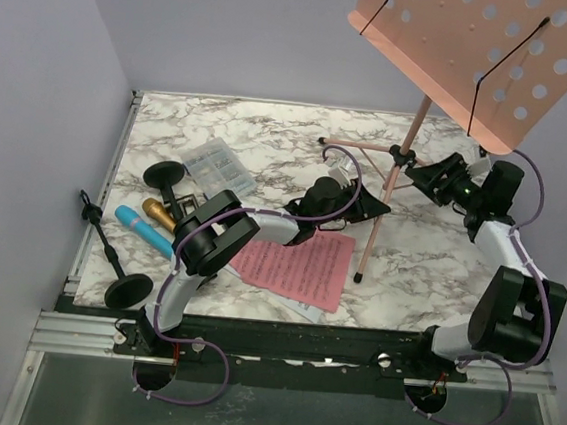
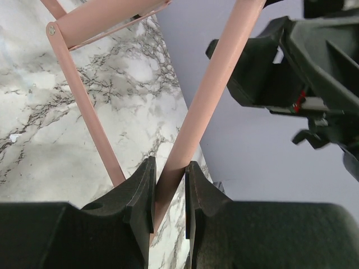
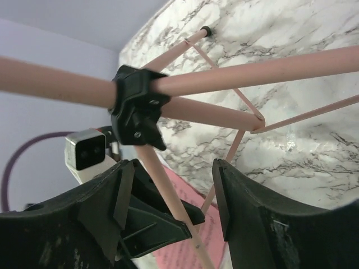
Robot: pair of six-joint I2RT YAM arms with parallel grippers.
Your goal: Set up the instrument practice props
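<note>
Music stand: the pink music stand [image 1: 394, 188] stands on its tripod at the right-hand back of the marble table [image 1: 271, 131]. Its perforated rack [image 1: 480, 51] sits high up and tilted.
Left hand: the left hand [image 2: 168, 168] is clenched on a tripod leg [image 2: 207, 112], low down, with the tube pinched between both fingers.
Right hand: the right hand [image 3: 173, 165] is released, its jaws wide apart just below the black hub [image 3: 137, 106]. A thin leg runs through the gap and seems to touch neither finger.
How it will handle: I'd judge the stand light but top-heavy, since the tubes are thin and the big rack sits up top. The painted metal looks stiff and smooth, so a grip could slide along a leg.
Where to hold: the hub or the centre post near it looks safest to me. A leg held alone may let the stand swing.
Other props: the pink and white sheet-music pages [image 1: 294, 262] lie flat at front centre. The gold microphone [image 1: 160, 213] and blue microphone [image 1: 144, 229] lie side by side on the left.
Mounts: one black mic mount [image 1: 165, 173] is beside the microphones, and the second mic mount [image 1: 128, 290] is at the near left corner. Both appear tipped over.
Container: a clear compartment box [image 1: 213, 166] sits at back left with its lid shut. Its contents are too small for me to make out.
</note>
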